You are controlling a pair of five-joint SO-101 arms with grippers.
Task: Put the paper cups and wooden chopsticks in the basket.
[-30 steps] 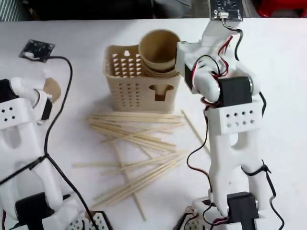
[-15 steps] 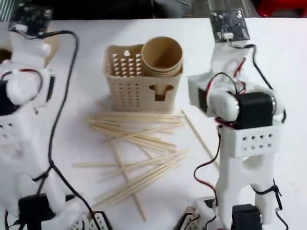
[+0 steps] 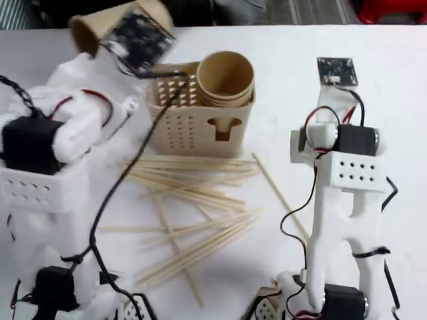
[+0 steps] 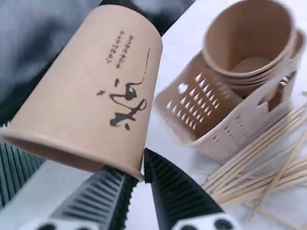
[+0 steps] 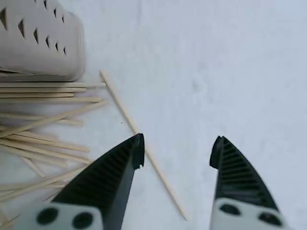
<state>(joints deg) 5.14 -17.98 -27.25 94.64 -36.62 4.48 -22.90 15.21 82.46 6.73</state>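
A tan paper cup [image 4: 91, 91] lies tilted in the air with my left gripper [image 4: 143, 167] shut on its rim. From above, this cup [image 3: 100, 23] hangs behind the left corner of the cream perforated basket [image 3: 180, 127]. Stacked paper cups [image 3: 225, 77] stand in the basket's right part. Wooden chopsticks [image 3: 193, 203] lie scattered on the table in front of the basket. My right gripper [image 5: 177, 146] is open and holds nothing, low over a lone chopstick [image 5: 139, 139] to the right of the pile.
The white table [image 3: 387, 100] has free room right of the basket and at the far right. Black cables [image 3: 113, 193] trail from the left arm across the left side of the chopstick pile.
The left arm has swung from the far left toward the basket with the paper cup lifted in its gripper. The right arm has drawn back from the basket's cups to the right.
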